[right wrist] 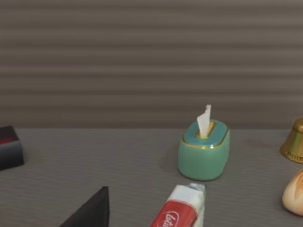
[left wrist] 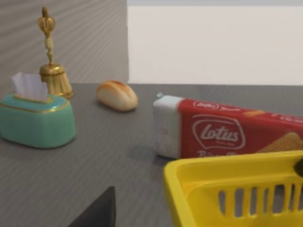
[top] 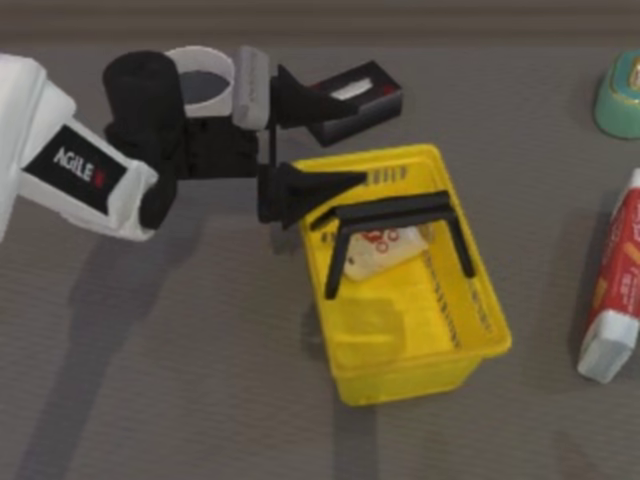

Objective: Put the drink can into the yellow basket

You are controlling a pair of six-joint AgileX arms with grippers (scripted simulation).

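The drink can, white with red lettering, lies on its side inside the yellow basket, under the black handles. My left gripper is open and holds nothing, level with the basket's back left corner. One of its fingers reaches over that corner, and the other lies toward a black box. The left wrist view shows one dark finger and the basket's rim; the can is hidden there. My right arm is out of the top view. Its one visible finger stands far to one side, so the gripper is open.
A white bowl and a black box stand behind the basket. A red-and-white carton lies at the right, with a teal tissue box behind it. A gold bell and a bread roll stand farther off.
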